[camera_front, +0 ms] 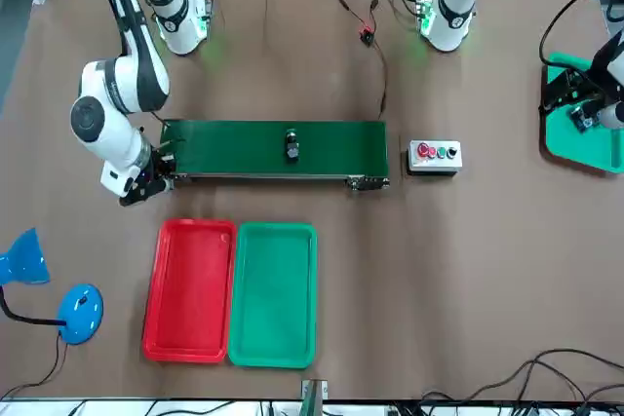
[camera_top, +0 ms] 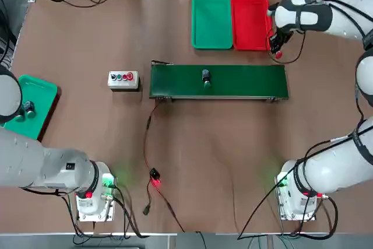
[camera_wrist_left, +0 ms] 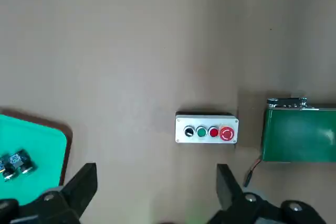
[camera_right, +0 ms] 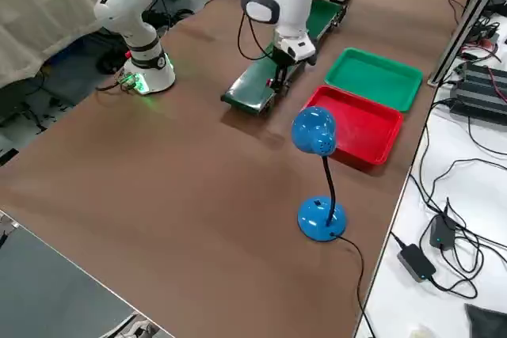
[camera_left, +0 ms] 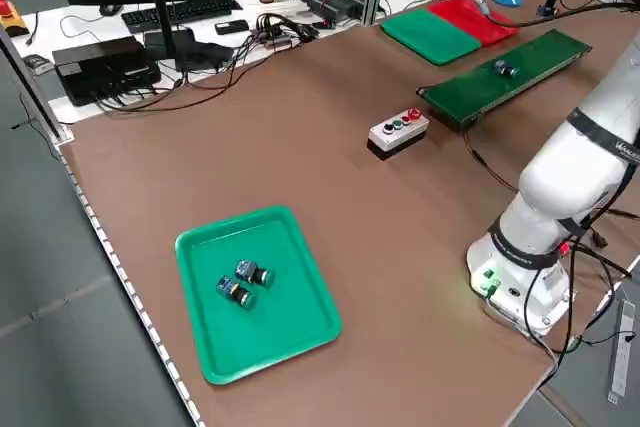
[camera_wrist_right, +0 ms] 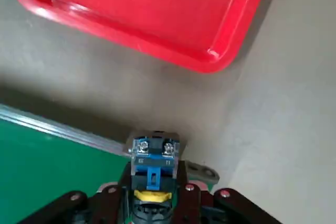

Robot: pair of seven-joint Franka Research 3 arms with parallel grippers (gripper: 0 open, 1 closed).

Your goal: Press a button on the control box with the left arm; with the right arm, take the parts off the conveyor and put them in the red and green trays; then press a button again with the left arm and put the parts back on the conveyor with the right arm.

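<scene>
Tabletop below, part in right gripper.

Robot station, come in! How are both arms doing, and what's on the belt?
Right gripper shut on red-capped part, at conveyor's right end. Left gripper open, at table's left. Green-capped part on belt.

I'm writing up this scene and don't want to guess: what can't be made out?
- Cap of the part in the right claw: in the right wrist view, the claw and the bottom edge hide it.
- Lettering on the control box: too small in the top view.
- Left claw in the top view: cut off by the left edge.
</scene>
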